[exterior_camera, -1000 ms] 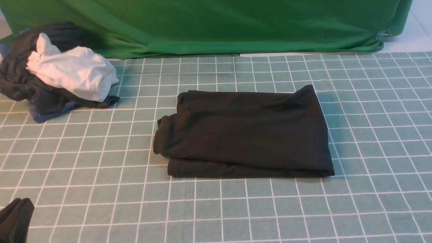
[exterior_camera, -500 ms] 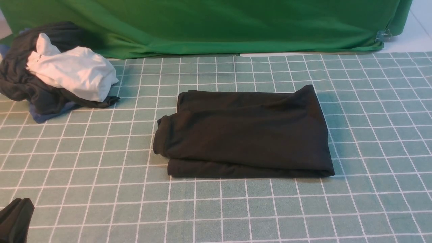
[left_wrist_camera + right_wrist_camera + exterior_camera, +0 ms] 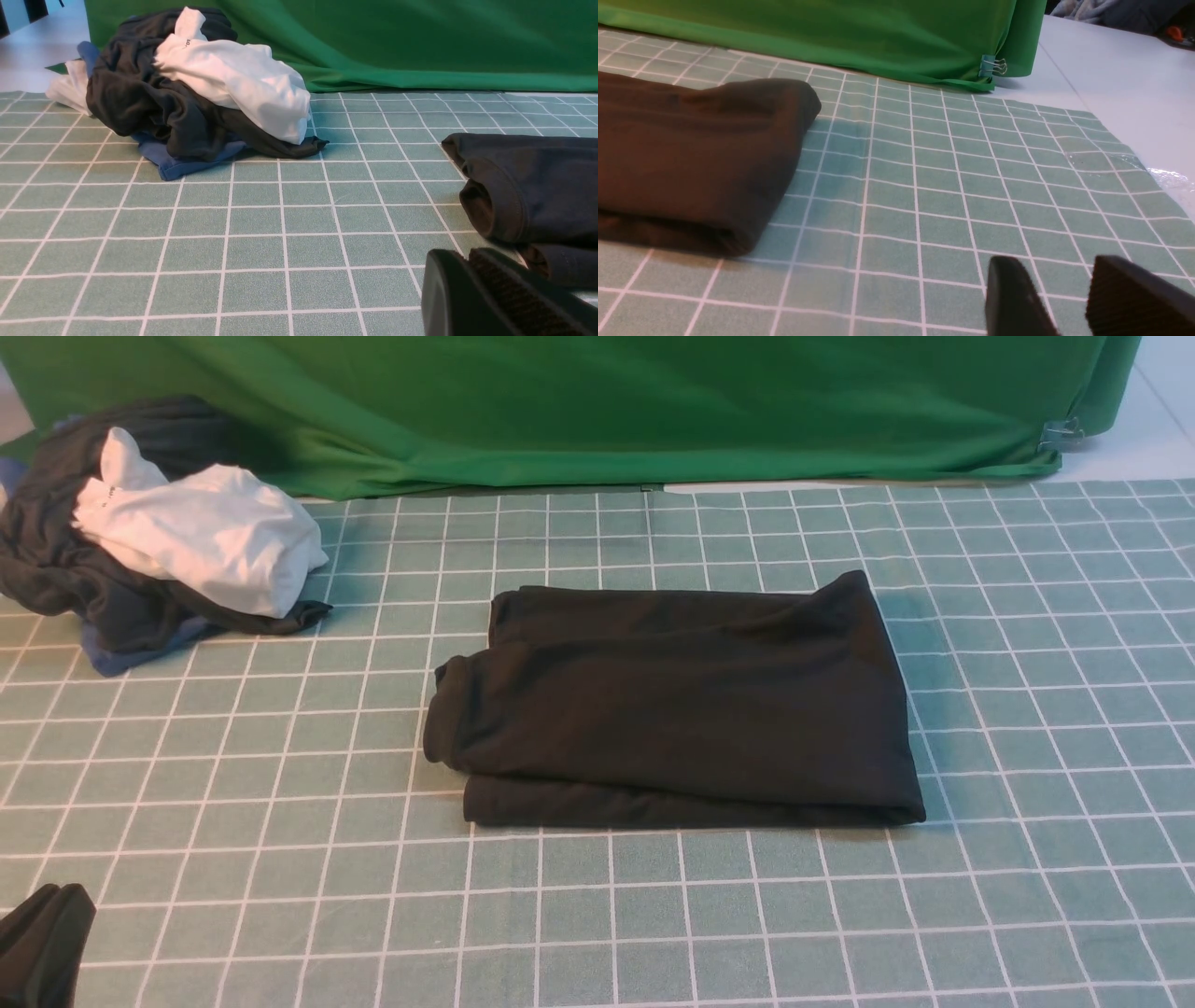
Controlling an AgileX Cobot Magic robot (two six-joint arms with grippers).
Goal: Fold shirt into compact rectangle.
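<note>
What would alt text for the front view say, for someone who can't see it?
A black shirt lies folded into a rough rectangle on a green checked tablecloth. A heap of dark and white clothes sits far left before a green backdrop.

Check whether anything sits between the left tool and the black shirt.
Nothing visible does. The left tool is shut beside the folded shirt, with only bare checked cloth between them. The clothes pile lies far off to the left, out of the path.
</note>
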